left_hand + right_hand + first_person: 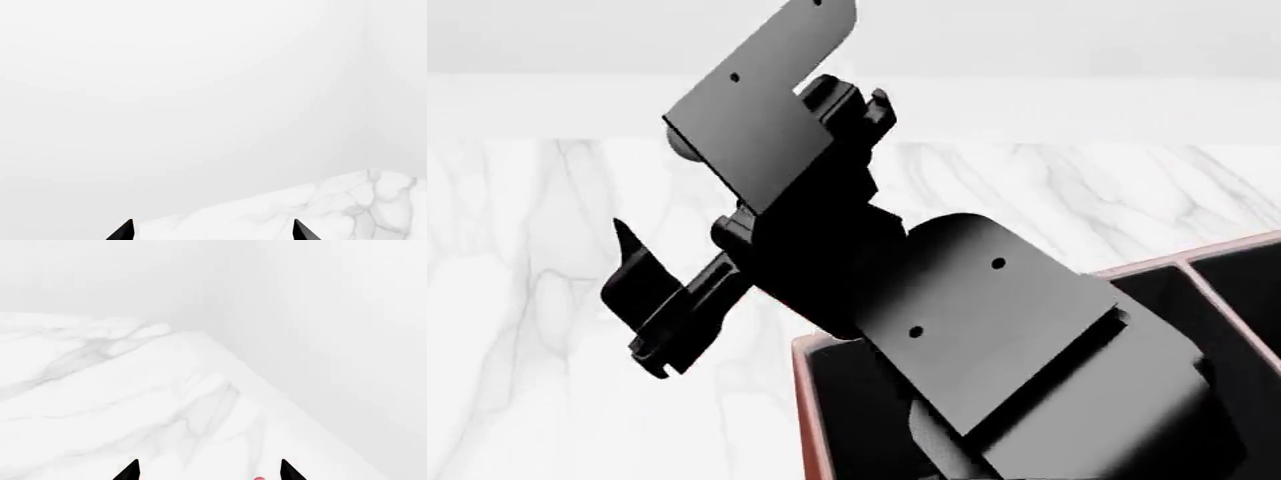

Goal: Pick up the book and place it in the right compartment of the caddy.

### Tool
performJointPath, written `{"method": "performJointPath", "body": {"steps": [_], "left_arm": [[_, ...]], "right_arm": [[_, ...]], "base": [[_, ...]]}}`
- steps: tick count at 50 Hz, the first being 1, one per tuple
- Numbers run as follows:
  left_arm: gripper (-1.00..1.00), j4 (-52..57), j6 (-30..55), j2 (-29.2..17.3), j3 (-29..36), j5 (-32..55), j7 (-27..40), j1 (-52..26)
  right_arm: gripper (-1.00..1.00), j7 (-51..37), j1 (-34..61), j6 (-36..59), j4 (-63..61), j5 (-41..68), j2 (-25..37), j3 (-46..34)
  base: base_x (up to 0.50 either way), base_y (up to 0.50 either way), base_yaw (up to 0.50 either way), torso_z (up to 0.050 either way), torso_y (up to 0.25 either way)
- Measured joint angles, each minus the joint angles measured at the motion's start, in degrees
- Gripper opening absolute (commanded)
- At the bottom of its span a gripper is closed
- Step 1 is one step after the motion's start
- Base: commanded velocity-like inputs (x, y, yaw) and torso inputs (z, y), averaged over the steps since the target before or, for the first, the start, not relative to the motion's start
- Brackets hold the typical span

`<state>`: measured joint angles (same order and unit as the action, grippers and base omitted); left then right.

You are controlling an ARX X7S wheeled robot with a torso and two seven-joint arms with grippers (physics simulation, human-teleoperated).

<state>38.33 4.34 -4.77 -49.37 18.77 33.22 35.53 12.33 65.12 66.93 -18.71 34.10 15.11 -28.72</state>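
Observation:
The book is not in view. The reddish-brown caddy (805,400) with black lining and a pale divider (1228,310) shows at the lower right of the head view, mostly hidden behind a black arm (961,320). That arm fills the middle of the view, and a gripper part (641,300) sticks out over the marble table; I cannot tell which arm it is. My left gripper (212,231) is open and empty, with only its two black tips showing. My right gripper (209,471) is open and empty above the table.
The white marble table (534,300) runs to a white wall at the back. The right wrist view shows a table corner (200,335) and a small pink bit (259,478) at the frame edge. The left wrist view shows mostly wall and a table edge (320,185).

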Motion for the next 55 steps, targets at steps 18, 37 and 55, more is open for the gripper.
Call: {"method": "performJointPath", "body": {"steps": [18, 37, 55], "left_arm": [[1.00, -0.18, -0.38, -0.28, 0.57, -0.15, 0.37, 0.30], [1.00, -0.08, -0.52, -0.58, 1.14, -0.45, 0.79, 0.49], [1.00, -0.10, -0.30, -1.03, 2.12, -1.02, 1.19, 0.30]], "right_arm": [[1.00, 13.67, -2.15, -2.53, -11.90, 3.69, 5.24, -16.46], [1.00, 16.43, -4.78, -8.03, -9.73, 1.89, 4.48, -21.70], [1.00, 18.54, -7.30, -15.20, -1.63, -1.48, 2.65, -25.06]], "base": [[0.00, 0.00, 0.00, 0.000, 0.000], [0.00, 0.00, 0.00, 0.000, 0.000], [0.00, 0.00, 0.00, 0.000, 0.000]]}}
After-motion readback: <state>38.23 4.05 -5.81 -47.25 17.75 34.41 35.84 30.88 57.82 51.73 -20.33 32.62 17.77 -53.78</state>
